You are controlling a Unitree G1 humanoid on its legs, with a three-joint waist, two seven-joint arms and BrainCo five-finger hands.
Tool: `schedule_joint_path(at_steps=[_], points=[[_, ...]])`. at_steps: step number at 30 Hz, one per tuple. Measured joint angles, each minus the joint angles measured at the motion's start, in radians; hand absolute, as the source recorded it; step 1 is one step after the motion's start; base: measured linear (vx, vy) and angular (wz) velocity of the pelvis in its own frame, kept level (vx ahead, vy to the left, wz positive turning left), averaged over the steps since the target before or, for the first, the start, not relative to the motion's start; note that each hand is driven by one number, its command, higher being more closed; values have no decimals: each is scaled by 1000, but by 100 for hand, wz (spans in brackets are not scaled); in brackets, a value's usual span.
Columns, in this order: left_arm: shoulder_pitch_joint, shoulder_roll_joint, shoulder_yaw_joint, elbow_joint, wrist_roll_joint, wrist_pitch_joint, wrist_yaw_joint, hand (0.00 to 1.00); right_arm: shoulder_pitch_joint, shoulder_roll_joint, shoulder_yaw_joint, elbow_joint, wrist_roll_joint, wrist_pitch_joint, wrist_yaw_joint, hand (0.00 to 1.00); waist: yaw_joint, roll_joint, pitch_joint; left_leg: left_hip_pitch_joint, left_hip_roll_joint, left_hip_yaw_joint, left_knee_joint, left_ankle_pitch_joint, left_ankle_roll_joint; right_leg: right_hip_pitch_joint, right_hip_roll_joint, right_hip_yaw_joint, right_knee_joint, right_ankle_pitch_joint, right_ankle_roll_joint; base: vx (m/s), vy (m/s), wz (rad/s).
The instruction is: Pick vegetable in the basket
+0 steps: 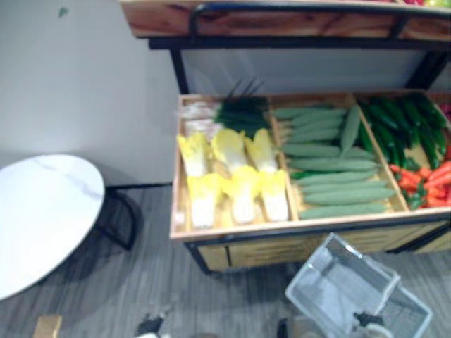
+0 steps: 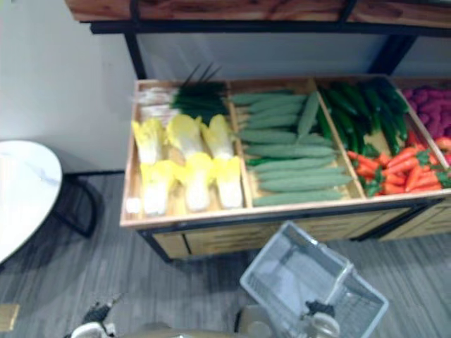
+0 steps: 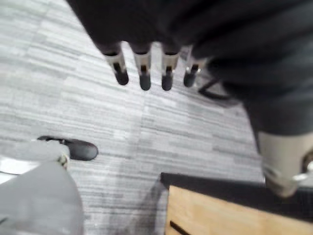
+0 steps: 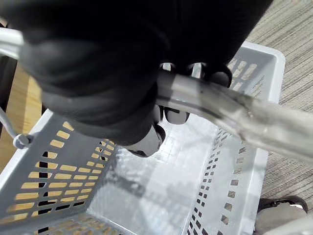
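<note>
A grey plastic basket (image 1: 352,289) hangs low in front of the wooden vegetable stand (image 1: 211,232). My right hand (image 4: 98,63) is shut round its metal handle (image 4: 234,112), and I see nothing lying on the basket's floor (image 4: 161,181). The stand's trays hold yellow-white cabbages (image 1: 232,176), long pale green cucumbers (image 1: 331,169), dark green vegetables (image 1: 402,123), orange carrots (image 1: 430,179) and a bunch of green chives (image 1: 243,113). My left hand (image 3: 143,68) hangs over the grey floor with straight fingers, holding nothing.
A round white table (image 1: 42,211) on a black frame stands to the left of the stand. A wooden upper shelf (image 1: 282,17) overhangs the back of the trays. Purple vegetables (image 2: 433,113) lie at the far right.
</note>
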Motion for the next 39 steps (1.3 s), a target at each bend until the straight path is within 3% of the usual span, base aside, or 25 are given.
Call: schedule_joint_path(at_steps=[2, 4, 6, 7, 10, 13, 18, 28, 30, 39], points=[[-21, 7, 13, -29, -64, 0, 15, 0, 9, -9, -2, -1, 2, -2, -6, 100, -8, 5, 3, -26, 1, 109, 31, 27, 36, 14, -9, -24, -22, 0, -10, 24, -138, 38], [-43, 21, 40, -69, -110, -3, 27, 0, 20, -17, -2, -3, 6, -3, -13, 100, -5, 14, 3, -32, 1, 202, 39, 46, 50, 19, -12, -35, -41, 7, -18, -12, -96, 23], [-55, 44, 54, -128, -147, -19, 67, 0, 19, -31, 0, -12, 9, -3, -17, 100, 1, 22, 6, -36, -9, 206, 43, 47, 51, 21, -17, -35, -51, 9, -16, -2, -43, 6], [-65, 56, 82, -202, -150, -25, 104, 0, 27, -39, 0, -23, 9, -3, -17, 100, -3, 42, 2, -26, -19, 219, 32, 51, 57, 35, -20, -40, -57, 12, -11, 19, -17, 9], [-88, 88, 85, -345, -149, -58, 166, 0, 42, -44, 0, -31, 9, -3, -27, 100, -5, 54, -1, -11, -33, 223, -4, 51, 57, 47, -29, -47, -74, 26, -1, 27, 64, 11], [-135, 144, 74, -525, -138, -70, 217, 0, 67, -38, 0, -61, 9, -13, -36, 100, -6, 54, -2, -11, -48, 221, -29, 52, 57, 57, -41, -58, -99, 49, 9, 14, 95, 12], [-175, 196, -44, -760, 15, -104, 240, 0, 99, -38, -3, -64, 20, -29, -36, 100, -21, 62, -6, 25, -70, 228, -57, 52, 57, 118, -50, -56, -186, 98, 22, -5, 88, 1], [-242, 189, -408, -794, 290, -93, 186, 0, 99, -39, -7, -82, 19, -29, -37, 100, -55, 93, -11, 36, -84, 302, -108, 47, 66, 106, -40, 0, -278, 176, 33, -85, 44, -16], [-256, 168, -457, -771, 344, -86, 167, 0, 98, -39, -6, -96, 18, -28, -38, 100, -76, 102, -6, 32, -90, 324, -113, 40, 76, 99, -42, 17, -298, 195, 35, -74, 45, -27], [-401, 148, -621, -630, 462, -51, 127, 0, 68, -40, -7, -108, 18, -28, -56, 100, -105, 117, 23, 15, -100, 355, -127, 51, 70, 45, -42, 48, -294, 210, 46, 38, 14, -10]])
